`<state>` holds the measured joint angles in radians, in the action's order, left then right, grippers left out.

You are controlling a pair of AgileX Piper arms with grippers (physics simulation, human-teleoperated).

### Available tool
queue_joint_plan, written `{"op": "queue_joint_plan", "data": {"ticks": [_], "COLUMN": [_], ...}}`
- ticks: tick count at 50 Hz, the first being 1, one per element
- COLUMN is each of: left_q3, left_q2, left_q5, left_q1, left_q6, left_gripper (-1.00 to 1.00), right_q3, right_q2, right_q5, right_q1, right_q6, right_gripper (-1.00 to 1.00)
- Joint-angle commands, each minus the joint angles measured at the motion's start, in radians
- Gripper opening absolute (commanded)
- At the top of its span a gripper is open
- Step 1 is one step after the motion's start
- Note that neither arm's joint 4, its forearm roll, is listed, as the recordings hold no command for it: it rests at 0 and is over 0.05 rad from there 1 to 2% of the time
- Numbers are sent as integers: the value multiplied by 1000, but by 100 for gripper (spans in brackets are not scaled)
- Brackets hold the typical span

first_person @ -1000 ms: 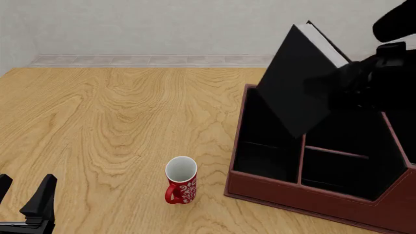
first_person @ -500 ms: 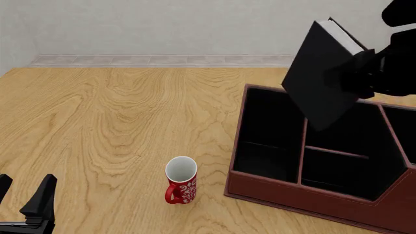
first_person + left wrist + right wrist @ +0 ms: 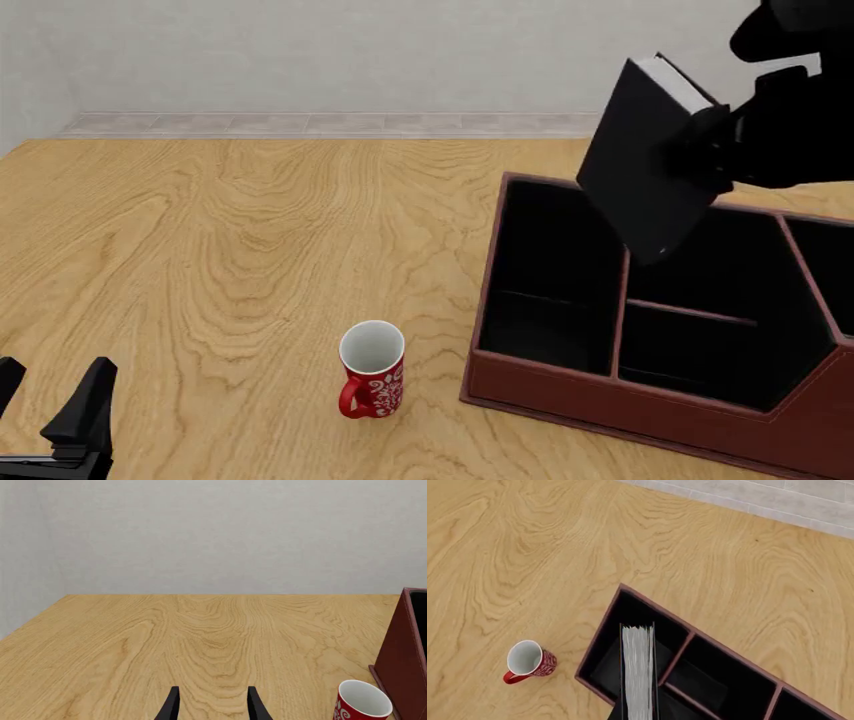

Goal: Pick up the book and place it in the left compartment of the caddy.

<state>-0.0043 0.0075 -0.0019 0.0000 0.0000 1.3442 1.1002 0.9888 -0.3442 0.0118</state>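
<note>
My right gripper (image 3: 722, 138) is shut on the black book (image 3: 653, 160) and holds it tilted in the air above the caddy (image 3: 601, 396). The book's lowest corner hangs over the divider on the right side of the left compartment (image 3: 554, 250), above the rim. In the right wrist view the white page edges (image 3: 638, 672) face up toward the camera, above the left compartment (image 3: 604, 652). The gripper's fingers are hard to tell apart from the dark arm. My left gripper (image 3: 54, 378) is open and empty at the near left; it also shows in the left wrist view (image 3: 212, 700).
A red-and-white patterned mug (image 3: 372, 372) stands upright on the wood table (image 3: 240, 250), just left of the caddy's near left corner; it also shows in both wrist views (image 3: 361, 707) (image 3: 528, 660). The caddy's outer wall (image 3: 402, 645) is at the left wrist view's edge. A grey wall backs the table.
The book has moved right and a little up, from over the left compartment toward the divider, and stands more upright. The left arm and the mug have not moved.
</note>
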Motion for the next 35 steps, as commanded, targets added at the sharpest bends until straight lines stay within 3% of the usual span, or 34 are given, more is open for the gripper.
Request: {"op": "queue_joint_plan", "data": {"ticks": [1,17,35], "left_q3": [0,0,0], "left_q2": [0,0,0], "left_q5": [0,0,0], "left_q1": [0,0,0], "left_q6": [0,0,0], "left_gripper": [100,100,100], "right_q3": [6,-31,-95], "right_q2": [33,78,137], "right_q5": [-30,-88,-164], "right_q1": [-5,-30,-12], "right_q6": [45,84,76], "right_gripper": [-100,-100,-100]}}
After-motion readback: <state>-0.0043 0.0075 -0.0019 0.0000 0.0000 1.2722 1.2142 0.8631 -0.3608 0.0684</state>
